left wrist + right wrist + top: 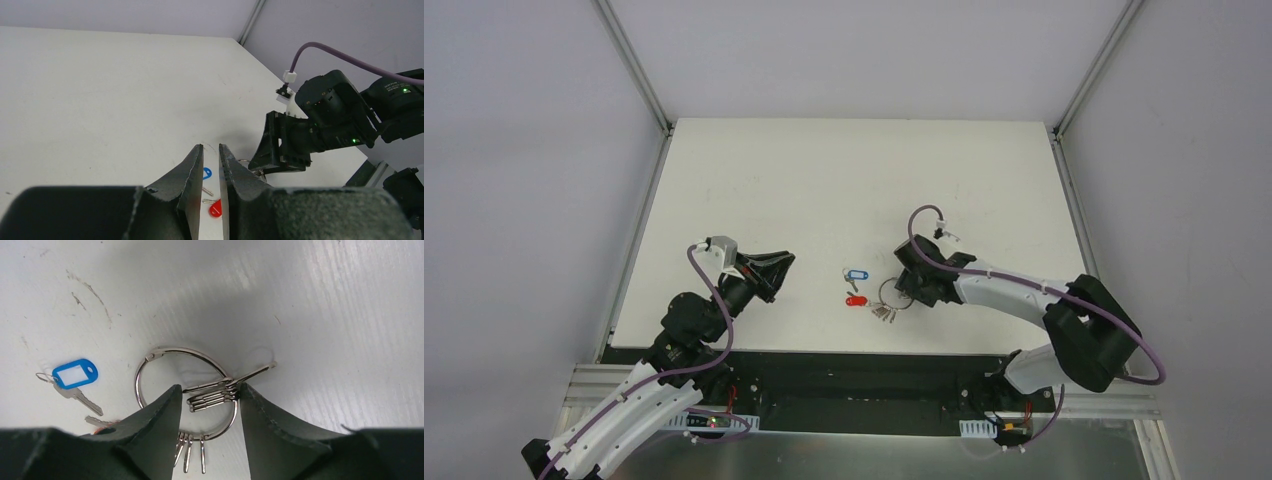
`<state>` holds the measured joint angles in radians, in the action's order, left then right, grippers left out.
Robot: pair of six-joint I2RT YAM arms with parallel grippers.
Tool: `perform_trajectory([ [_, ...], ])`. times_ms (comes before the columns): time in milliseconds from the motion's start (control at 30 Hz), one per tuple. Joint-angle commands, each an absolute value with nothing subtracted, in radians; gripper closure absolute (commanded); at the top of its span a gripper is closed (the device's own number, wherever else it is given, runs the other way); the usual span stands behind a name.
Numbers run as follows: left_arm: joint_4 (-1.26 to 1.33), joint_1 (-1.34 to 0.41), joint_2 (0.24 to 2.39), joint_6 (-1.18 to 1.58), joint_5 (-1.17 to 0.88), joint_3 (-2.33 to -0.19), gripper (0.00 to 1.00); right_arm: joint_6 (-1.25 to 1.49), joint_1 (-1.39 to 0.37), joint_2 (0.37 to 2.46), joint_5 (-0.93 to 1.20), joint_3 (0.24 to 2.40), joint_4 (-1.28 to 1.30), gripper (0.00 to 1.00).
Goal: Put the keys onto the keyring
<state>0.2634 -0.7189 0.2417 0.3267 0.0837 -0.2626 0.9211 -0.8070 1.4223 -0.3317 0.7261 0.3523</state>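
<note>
The blue-headed key (pixel 856 273) and the red-headed key (pixel 856 300) lie flat near the table's front middle. The keyring (pixel 890 293) lies just right of them with its fan of silver keys (pixel 884 314). My right gripper (pixel 906 297) is low over the ring. In the right wrist view its jaws (pixel 210 387) stand open astride a stack of silver keys (pixel 212 392) on the ring (pixel 180 348), with the blue key (pixel 75 373) to the left. My left gripper (pixel 786 260) hovers left of the keys, empty, its jaws (pixel 211 150) only slightly apart. Through that gap I see the blue key (pixel 207 173) and the red key (pixel 215 208).
The white table (pixel 844 180) has metal frame rails along its left and right edges and grey walls behind. My right arm's purple cable (pixel 921 225) loops above its wrist. The black base rail (pixel 854 375) runs along the near edge.
</note>
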Motion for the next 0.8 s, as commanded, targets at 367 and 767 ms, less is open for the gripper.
perform_trajectory([
  [367,0.296,-0.718,0.238,0.344,0.093,-0.272,0.84,0.888,-1.049,1.217,-0.374,0.774,0.574,0.49],
  [767,0.294,-0.717,0.236,0.344,0.094,-0.272,0.84,0.999,-1.116,1.352,-0.351,0.730,0.506,0.55],
])
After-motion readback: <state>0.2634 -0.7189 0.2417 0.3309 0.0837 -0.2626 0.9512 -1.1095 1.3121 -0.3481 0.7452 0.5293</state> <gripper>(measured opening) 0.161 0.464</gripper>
